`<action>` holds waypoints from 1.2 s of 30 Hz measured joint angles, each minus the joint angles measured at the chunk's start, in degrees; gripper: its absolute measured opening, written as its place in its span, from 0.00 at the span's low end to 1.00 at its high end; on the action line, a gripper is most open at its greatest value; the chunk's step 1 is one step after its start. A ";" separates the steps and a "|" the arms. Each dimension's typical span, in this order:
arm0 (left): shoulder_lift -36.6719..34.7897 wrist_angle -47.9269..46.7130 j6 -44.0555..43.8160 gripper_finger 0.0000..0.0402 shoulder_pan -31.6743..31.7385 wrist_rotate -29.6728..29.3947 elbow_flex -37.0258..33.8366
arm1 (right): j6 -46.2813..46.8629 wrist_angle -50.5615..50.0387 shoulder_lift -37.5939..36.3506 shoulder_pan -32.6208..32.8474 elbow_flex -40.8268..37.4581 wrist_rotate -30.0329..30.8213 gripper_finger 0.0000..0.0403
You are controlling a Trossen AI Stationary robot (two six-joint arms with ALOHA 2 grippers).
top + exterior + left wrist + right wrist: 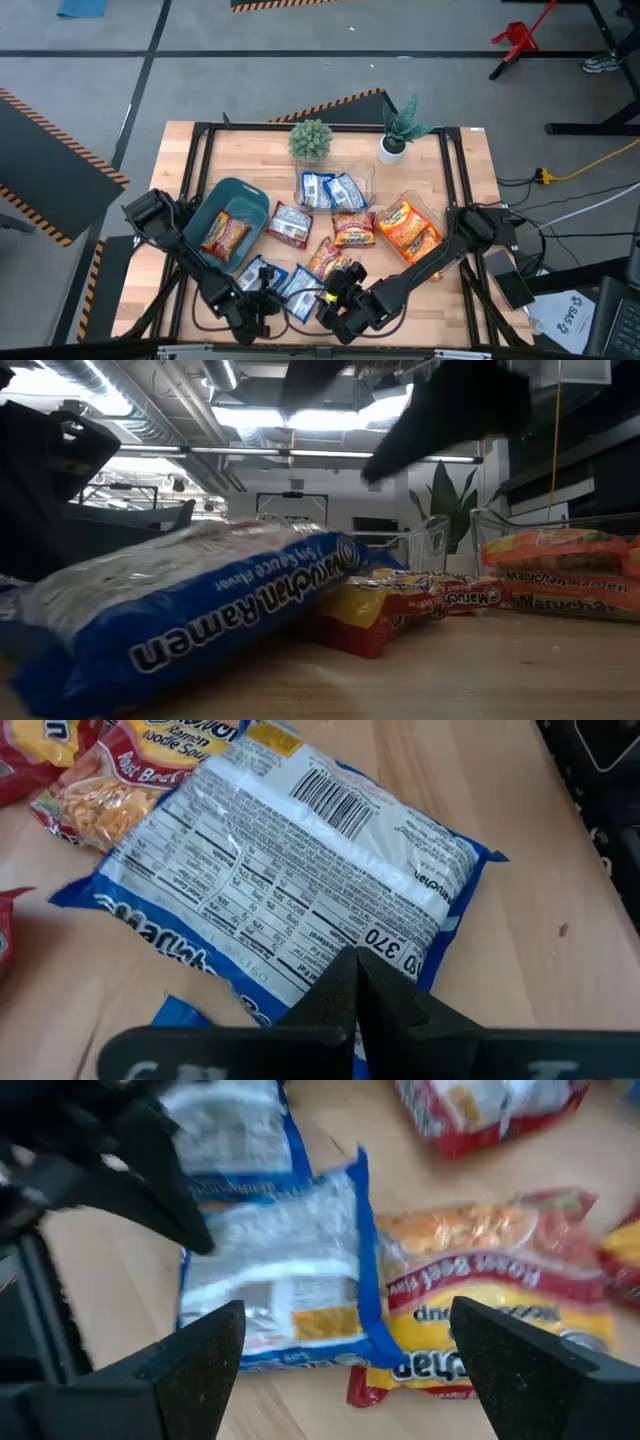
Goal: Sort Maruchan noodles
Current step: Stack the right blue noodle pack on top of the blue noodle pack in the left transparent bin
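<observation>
Scene: Two dark arms reach to the near edge of a wooden surface (470,190) strewn with Maruchan ramen packets.

Left gripper: The left gripper (355,982) sits over the end of a blue-and-white packet (300,870) at the near edge, its two dark fingers drawn together to a point right at the packet's rim. Whether they pinch the plastic or only touch it cannot be told.

Right gripper: The right gripper (345,1355) hangs just beside the left one, fingers spread wide, with the seam between a blue-and-white packet and an orange roast beef packet (490,1295) showing in the gap.

Blue-and-white packet: It lies flat and back-side up, showing a barcode, nutrition panel and the figure 370. In the high view its long axis runs on a slant from the near edge toward the middle of the surface. A second blue-and-white packet (252,272) lies just beside it, edges touching or overlapping.

Low view: A blue packet (190,615) reading "Maruchan Ramen" fills the foreground, its print upside down, one end lifted off the wood.

Other packets: Two blue-and-white packets (330,190) sit in a clear plastic tub toward the far side. Orange-yellow packets (408,225) lie in another clear tub to the right. One orange packet (226,235) rests in the dark teal bin (240,192) on the left. A red-brown packet (291,224) and a red-and-yellow packet (353,229) lie loose in the middle.

Far side: Two potted plants, one round (311,140) and one spiky in a white pot (398,132).
</observation>
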 joint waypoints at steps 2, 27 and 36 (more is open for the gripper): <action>0.00 -0.15 -0.83 0.00 -0.24 0.00 0.00 | 1.62 0.08 1.48 -0.44 0.00 -1.74 0.84; 2.73 0.53 -7.14 0.00 -2.07 -1.81 -0.18 | 5.79 -0.41 2.38 -1.50 0.92 2.10 0.84; 2.73 0.54 -8.63 0.00 -2.77 -1.75 -0.26 | 2.83 1.73 2.37 -1.79 0.92 2.56 0.84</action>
